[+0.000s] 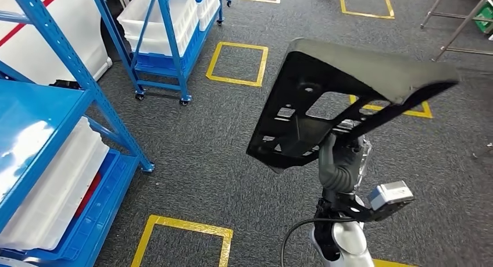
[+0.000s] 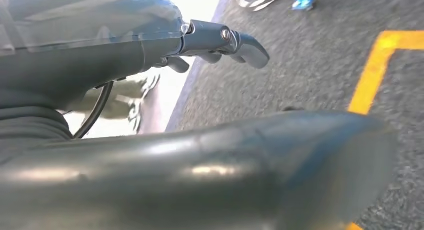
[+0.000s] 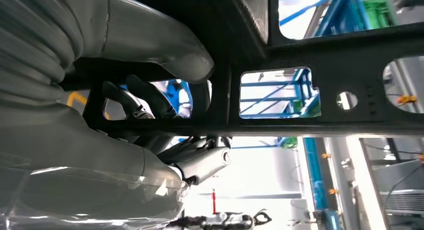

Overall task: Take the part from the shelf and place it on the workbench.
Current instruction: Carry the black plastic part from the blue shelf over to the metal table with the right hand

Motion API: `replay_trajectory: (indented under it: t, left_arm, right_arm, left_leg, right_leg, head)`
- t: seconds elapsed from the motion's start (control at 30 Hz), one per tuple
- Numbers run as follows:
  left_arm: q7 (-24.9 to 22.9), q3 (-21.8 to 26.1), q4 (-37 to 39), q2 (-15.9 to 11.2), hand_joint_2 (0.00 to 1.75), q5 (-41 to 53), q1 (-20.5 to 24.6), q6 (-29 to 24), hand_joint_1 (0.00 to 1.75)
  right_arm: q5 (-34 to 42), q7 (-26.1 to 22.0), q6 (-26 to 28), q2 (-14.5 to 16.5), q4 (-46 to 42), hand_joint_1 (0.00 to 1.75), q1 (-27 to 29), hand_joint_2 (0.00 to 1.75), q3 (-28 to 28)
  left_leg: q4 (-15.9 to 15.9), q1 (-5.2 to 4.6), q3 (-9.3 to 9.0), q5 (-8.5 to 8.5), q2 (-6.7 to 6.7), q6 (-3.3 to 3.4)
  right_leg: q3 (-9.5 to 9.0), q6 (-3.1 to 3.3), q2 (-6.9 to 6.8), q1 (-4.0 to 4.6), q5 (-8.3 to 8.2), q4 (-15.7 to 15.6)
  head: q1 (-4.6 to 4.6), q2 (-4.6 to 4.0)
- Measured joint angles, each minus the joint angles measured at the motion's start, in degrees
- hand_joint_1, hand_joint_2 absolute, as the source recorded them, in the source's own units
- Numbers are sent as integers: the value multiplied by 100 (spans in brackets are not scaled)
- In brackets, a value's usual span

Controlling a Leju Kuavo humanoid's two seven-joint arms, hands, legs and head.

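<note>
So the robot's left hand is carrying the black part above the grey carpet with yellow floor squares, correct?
Not quite: the right hand grips the black part, as the head view shows. The left hand holds nothing. The rest stands: the part is carried above the grey carpet with yellow floor squares.

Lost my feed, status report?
Right robot hand grips black part, held up over carpet. Left robot hand holds nothing, fingers apart. Blue shelf at left.
</note>
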State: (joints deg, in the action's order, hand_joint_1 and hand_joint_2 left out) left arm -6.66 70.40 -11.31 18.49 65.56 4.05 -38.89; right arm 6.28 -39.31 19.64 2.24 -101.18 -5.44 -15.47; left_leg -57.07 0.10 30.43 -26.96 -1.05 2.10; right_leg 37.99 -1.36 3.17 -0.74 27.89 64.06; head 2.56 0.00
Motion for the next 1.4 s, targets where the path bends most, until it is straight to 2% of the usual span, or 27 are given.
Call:
replay_trajectory:
  t: [0.07,0.1,0.13,0.17,0.2,0.27,0.33,0.4,0.47,0.53,0.57,0.6,0.63,0.67,0.7,0.77,0.83,0.87,0.9,0.97,1.07,1.13,1.17,1.2,1.27,1.33,1.4]
  left_arm:
    - [22,-52,3,2,0,29,-4,27,0]
    - [3,-69,3,2,0,31,-4,37,0]
    - [-31,-81,4,2,0,20,-3,37,0]
    - [-78,-89,12,3,0,-2,-1,20,0]
    - [-122,-93,24,4,0,-30,2,-8,0]
    - [-169,-98,61,8,0,-67,3,-58,0]
    - [-182,-113,86,10,0,-67,4,-80,0]
    - [-184,-141,93,8,0,-59,9,-85,0]
    - [-184,-163,95,4,0,-45,10,-85,0]
    - [-180,-170,97,-1,0,-49,5,-80,0]
    - [-175,-170,97,-3,0,-62,3,-74,0]
    - [-171,-170,97,-5,0,-74,4,-68,0]
    - [-165,-170,97,-7,0,-84,6,-63,0]
    - [-162,-170,97,-7,0,-88,9,-59,0]
    - [-162,-170,97,-7,0,-88,11,-58,0]
    - [-174,-178,113,-7,0,-81,7,-57,0]
    - [-134,-202,150,-7,0,-66,7,-32,0]
    - [-68,-224,167,-7,0,-64,12,12,0]
    - [22,-249,177,-7,0,-73,16,85,0]
    - [222,-285,172,-10,0,-147,11,328,0]
    - [409,-292,128,-27,0,-318,-47,656,0]
    - [454,-292,106,-35,0,-376,-83,739,0]
    - [461,-292,99,-36,0,-386,-90,752,0]
    - [462,-292,93,-35,0,-387,-93,752,0]
    - [426,-292,86,-27,0,-365,-95,700,0]
    - [359,-292,82,-20,0,-328,-99,625,0]
    - [300,-292,80,-18,0,-288,-97,574,0]
  right_arm:
    - [4,13,14,-3,96,175,-187,175,-158]
    - [5,19,20,-8,141,175,-240,175,-216]
    - [7,27,27,-17,185,175,-281,175,-258]
    - [11,39,33,-33,227,175,-321,175,-284]
    - [21,54,32,-49,267,175,-367,175,-300]
    - [46,80,8,-70,337,175,-486,175,-321]
    - [51,103,-31,-74,407,175,-604,175,-359]
    - [28,127,-59,-75,466,175,-663,175,-399]
    - [-3,143,-72,-73,508,175,-705,175,-437]
    - [-27,161,-84,-60,553,175,-763,175,-496]
    - [-37,178,-93,-51,581,175,-785,175,-525]
    - [-48,195,-101,-45,609,175,-793,175,-552]
    - [-59,214,-106,-43,636,175,-795,175,-568]
    - [-70,229,-107,-43,664,175,-797,175,-578]
    - [-82,239,-107,-43,685,175,-798,175,-583]
    - [-99,246,-111,-56,709,175,-797,175,-582]
    - [-72,216,-138,-133,701,175,-739,175,-553]
    - [-38,185,-171,-209,684,175,-669,175,-505]
    - [4,148,-209,-300,661,175,-576,175,-434]
    - [111,66,-289,-504,609,175,-392,175,-232]
    - [277,-22,-384,-754,555,175,-210,175,55]
    - [320,-42,-415,-863,543,175,-91,175,180]
    - [322,-44,-417,-902,542,175,-47,175,216]
    - [321,-44,-417,-936,542,175,-20,175,244]
    - [322,-45,-425,-978,537,175,-7,175,273]
    - [335,-49,-454,-991,531,175,-4,175,283]
    - [352,-52,-497,-1000,531,175,15,175,287]
  left_leg:
    - [4,-31,26,6,165,18]
    - [3,-42,31,4,247,20]
    - [2,-51,33,0,326,23]
    - [1,-58,29,-6,401,24]
    - [1,-65,19,-15,473,24]
    - [-3,-84,3,-39,597,8]
    - [-9,-101,-5,-60,721,-26]
    - [-12,-114,-16,-91,841,-71]
    - [-205,-100,44,-245,660,-129]
    - [-867,-58,329,-595,299,-184]
    - [-1289,-37,529,-768,199,-205]
    - [-1613,-17,690,-862,158,-226]
    - [-1737,3,765,-835,145,-246]
    - [-1622,24,731,-691,133,-266]
    - [-1303,50,602,-468,94,-287]
    - [-542,115,284,-116,-162,-326]
    - [-213,134,155,-45,-354,-312]
    - [-198,116,151,-55,-343,-279]
    - [-200,111,162,-39,-287,-236]
    - [-162,110,160,-5,-160,-147]
    - [-136,66,164,1,93,-56]
    - [-136,22,166,-15,277,-31]
    - [-136,5,163,-24,366,-22]
    - [-136,-10,155,-34,450,-17]
    - [-139,-44,126,-62,594,-27]
    - [-141,-70,102,-91,715,-60]
    - [-126,-79,72,-110,839,-102]
  right_leg:
    - [341,-25,-244,6,372,757]
    - [440,-32,-276,2,451,1007]
    - [439,-30,-292,2,422,1054]
    - [320,-16,-315,8,296,870]
    - [101,14,-376,26,108,493]
    - [-330,116,-680,112,-143,-295]
    - [-470,199,-837,199,-183,-609]
    - [-463,241,-690,193,-216,-651]
    - [-484,286,-549,136,-259,-713]
    - [-489,316,-400,101,-285,-739]
    - [-482,324,-319,94,-290,-735]
    - [-480,324,-233,89,-290,-727]
    - [-480,318,-145,80,-288,-714]
    - [-482,305,-54,68,-282,-694]
    - [-483,282,36,51,-271,-668]
    - [-447,211,202,25,-238,-587]
    - [-367,120,338,11,-238,-530]
    - [-333,73,398,3,-254,-524]
    - [-314,29,448,-10,-269,-535]
    - [-234,-33,288,-8,-179,-401]
    - [228,-80,-183,6,314,532]
    - [470,-80,-266,2,464,1034]
    - [437,-67,-287,5,386,988]
    - [286,-43,-332,16,225,722]
    - [-164,34,-580,81,-84,-70]
    - [-391,113,-745,155,-176,-502]
    - [-388,166,-640,172,-175,-555]
  head:
    - [-5,0]
    - [-5,0]
    - [-5,0]
    - [-5,0]
    - [-5,0]
    - [-5,0]
    - [-5,0]
    - [-5,0]
    - [-5,0]
    - [-5,0]
    - [-5,0]
    - [-5,0]
    - [-5,0]
    - [-5,0]
    - [-5,0]
    - [-5,0]
    - [-5,0]
    - [-5,0]
    - [-5,0]
    - [-6,0]
    - [-7,0]
    - [-7,0]
    - [-7,0]
    - [-7,0]
    - [-7,0]
    - [-7,0]
    - [-7,0]
